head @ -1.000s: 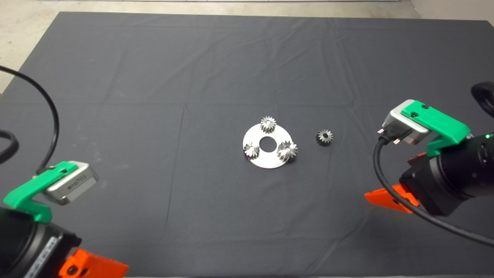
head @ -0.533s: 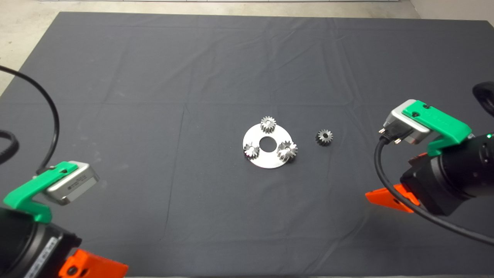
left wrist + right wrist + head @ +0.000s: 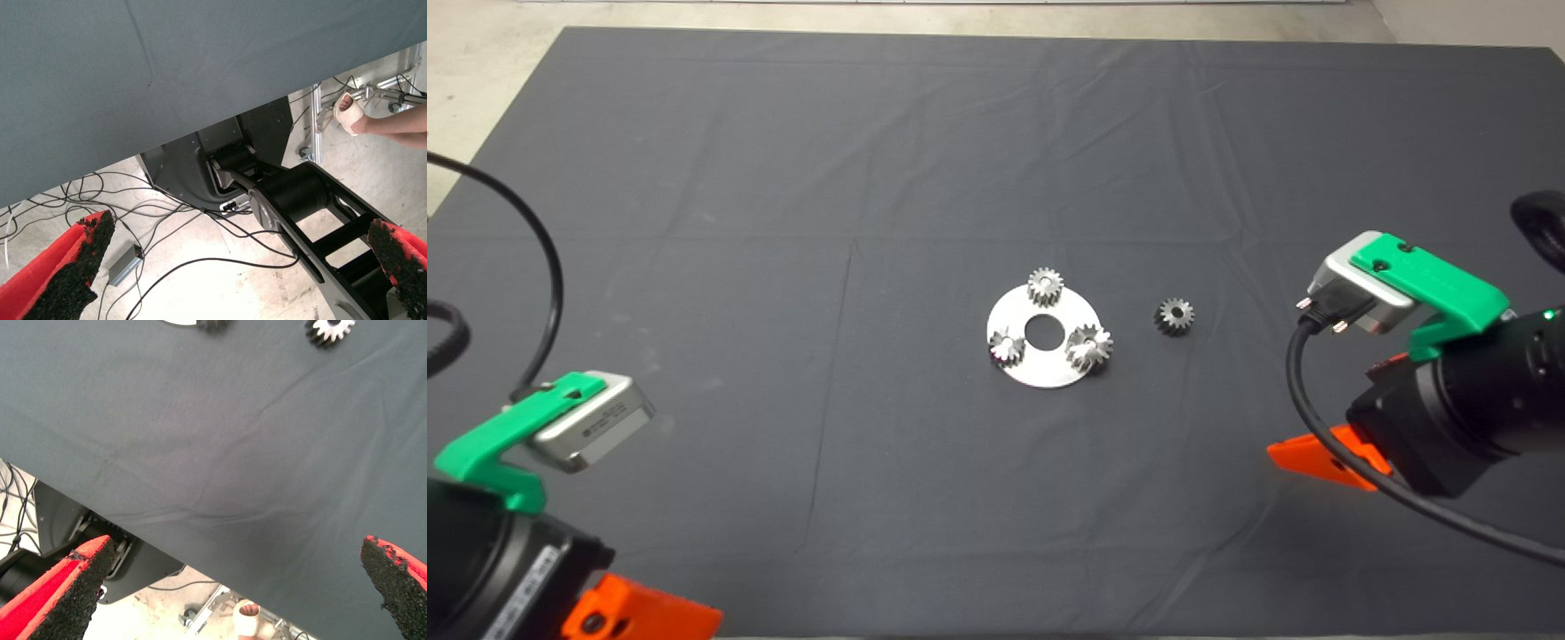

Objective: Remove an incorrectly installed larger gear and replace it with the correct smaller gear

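Observation:
A round silver plate (image 3: pixel 1049 372) lies mid-mat with three gears on it. The larger gear (image 3: pixel 1089 347), shiny with flared teeth, sits on the plate's right side. Two bright smaller ones stand at the plate's far edge (image 3: pixel 1045 286) and left side (image 3: pixel 1006 346). The smaller gear (image 3: pixel 1175 316), dark grey, lies alone on the mat right of the plate, also seen in the right wrist view (image 3: pixel 329 329). My right gripper (image 3: pixel 237 550) hovers open over the mat's right near part, well short of that gear. Parked at the near left corner, my left gripper (image 3: pixel 240 237) is open and empty.
The dark mat (image 3: pixel 783 178) is creased and ends at pale floor along the far edge. Past the near edge, the wrist views show the robot's black base (image 3: pixel 293 193), floor cables (image 3: pixel 167 227) and a person's foot (image 3: pixel 348 113), (image 3: pixel 248 617).

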Tool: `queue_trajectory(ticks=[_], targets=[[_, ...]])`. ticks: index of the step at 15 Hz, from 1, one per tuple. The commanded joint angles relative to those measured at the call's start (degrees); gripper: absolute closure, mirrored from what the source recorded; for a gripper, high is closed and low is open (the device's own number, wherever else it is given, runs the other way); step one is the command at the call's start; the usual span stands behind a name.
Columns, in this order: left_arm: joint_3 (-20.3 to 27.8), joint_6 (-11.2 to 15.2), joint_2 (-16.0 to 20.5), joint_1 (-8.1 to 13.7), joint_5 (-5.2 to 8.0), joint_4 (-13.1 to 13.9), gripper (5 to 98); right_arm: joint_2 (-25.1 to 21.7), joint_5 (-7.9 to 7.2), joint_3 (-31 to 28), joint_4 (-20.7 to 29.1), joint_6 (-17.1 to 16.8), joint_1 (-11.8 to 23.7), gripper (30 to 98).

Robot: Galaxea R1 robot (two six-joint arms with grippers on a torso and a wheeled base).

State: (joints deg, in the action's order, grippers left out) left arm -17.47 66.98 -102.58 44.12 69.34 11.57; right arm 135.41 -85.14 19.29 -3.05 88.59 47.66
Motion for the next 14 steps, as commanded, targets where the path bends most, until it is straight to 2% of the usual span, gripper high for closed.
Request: queue_trajectory(ticks=[1, 3, 4, 5, 6, 7, 9, 13, 14], targets=[[1.0, -0.3, 0.0, 0.2, -0.08, 0.7, 6.0, 0.4, -0.29, 0.0, -5.0, 0.0, -0.5, 30.7], [1.0, -0.3, 0.1, 0.1, -0.08, 0.7, 6.0, 0.6, -0.29, 0.1, -9.2, -0.6, -2.1, 30.7], [1.0, -0.3, -0.1, 0.1, -0.08, 0.7, 6.0, 0.7, -0.20, 0.2, -11.5, -2.0, -4.2, 30.7], [1.0, -0.3, -0.4, 0.1, -0.08, 0.7, 6.0, 1.6, -0.38, 0.2, -13.2, -5.0, -6.9, 30.7], [1.0, -0.3, -0.5, 0.1, -0.08, 0.7, 6.0, 2.5, -0.92, 0.3, -14.0, -6.7, -8.3, 30.7], [1.0, -0.3, -0.5, 0.1, -0.08, 0.7, 6.0, 2.5, -1.69, 0.3, -15.0, -6.8, -9.1, 30.7], [1.0, -0.3, -0.9, 0.1, -0.08, 0.7, 6.0, 2.3, -1.87, 0.3, -19.3, -6.8, -11.6, 30.7], [1.0, -0.3, -1.5, 0.1, -0.12, 0.8, 6.0, 2.4, -2.05, 0.6, -23.0, -6.9, -13.3, 30.7], [1.0, -0.3, -1.5, 0.1, -0.08, 0.8, 6.0, 2.2, -2.49, 0.9, -24.0, -7.2, -13.7, 30.7]])
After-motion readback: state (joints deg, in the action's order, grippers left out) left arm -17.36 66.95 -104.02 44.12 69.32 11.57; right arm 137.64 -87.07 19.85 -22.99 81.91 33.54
